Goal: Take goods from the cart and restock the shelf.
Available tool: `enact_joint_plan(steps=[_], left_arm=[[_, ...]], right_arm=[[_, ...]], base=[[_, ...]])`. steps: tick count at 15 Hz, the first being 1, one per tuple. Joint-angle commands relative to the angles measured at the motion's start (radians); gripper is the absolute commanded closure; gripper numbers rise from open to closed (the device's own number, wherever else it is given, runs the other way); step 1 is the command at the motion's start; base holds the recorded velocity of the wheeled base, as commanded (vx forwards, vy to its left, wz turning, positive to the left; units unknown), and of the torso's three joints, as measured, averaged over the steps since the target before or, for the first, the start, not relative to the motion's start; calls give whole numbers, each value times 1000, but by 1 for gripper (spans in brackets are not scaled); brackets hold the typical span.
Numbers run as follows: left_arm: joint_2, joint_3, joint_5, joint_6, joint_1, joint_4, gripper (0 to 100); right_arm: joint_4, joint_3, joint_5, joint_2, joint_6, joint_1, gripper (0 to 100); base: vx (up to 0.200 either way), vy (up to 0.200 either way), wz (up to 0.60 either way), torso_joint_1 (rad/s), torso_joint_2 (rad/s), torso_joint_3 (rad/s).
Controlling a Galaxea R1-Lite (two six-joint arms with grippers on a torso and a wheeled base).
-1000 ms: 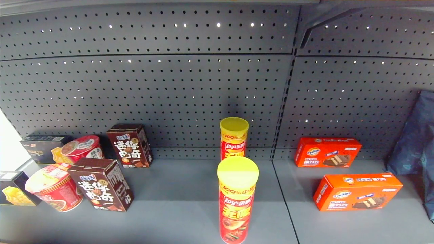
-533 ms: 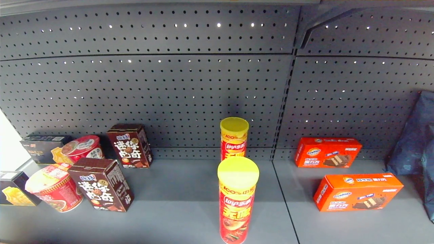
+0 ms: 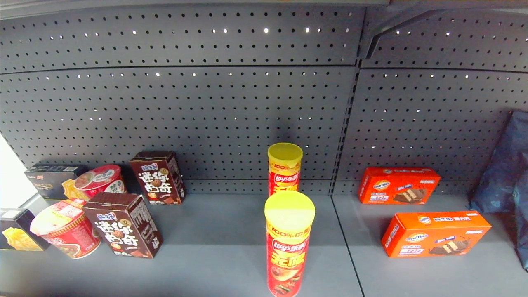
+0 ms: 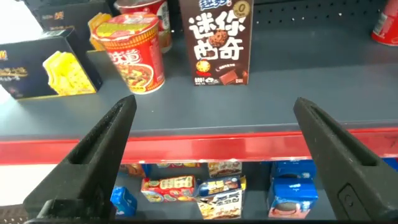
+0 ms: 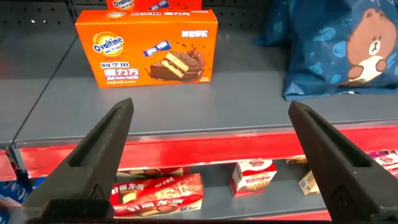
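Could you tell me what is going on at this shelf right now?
Nothing is being handled right now. The left gripper and right gripper are both open and empty, facing the front edge of the shelf. On it sit two chip cans in the middle, brown cookie boxes and noodle cups at left, orange wafer boxes at right.

1. Left gripper (image 4: pixel 214 103): two matte black fingers (image 4: pixel 99 152), long wedges narrowing to blunt tips.
2. Small round recess on one finger's flank, near its base.
3. Right gripper (image 5: pixel 211 104): same black tapered wedges, flat inner faces, a squared block at one base.
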Motion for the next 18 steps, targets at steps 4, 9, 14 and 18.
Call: enact_joint_plan(steps=[4, 9, 14, 18], left_arm=[[4, 0, -20, 8, 0, -2, 0], [4, 1, -21, 22, 0, -2, 0], [4, 1, -21, 22, 0, -2, 0], [4, 1, -23, 22, 0, -2, 0]], right_arm=[[-3, 1, 1, 5, 19, 0, 0], [-3, 1, 5, 5, 40, 0, 0], [-3, 1, 8, 5, 38, 0, 0], [-1, 1, 15, 5, 32, 0, 0]], base=[[0, 0, 0, 0, 0, 0], [0, 0, 0, 0, 0, 0], [-80, 0, 0, 1, -1, 0], [0, 0, 0, 0, 0, 0]])
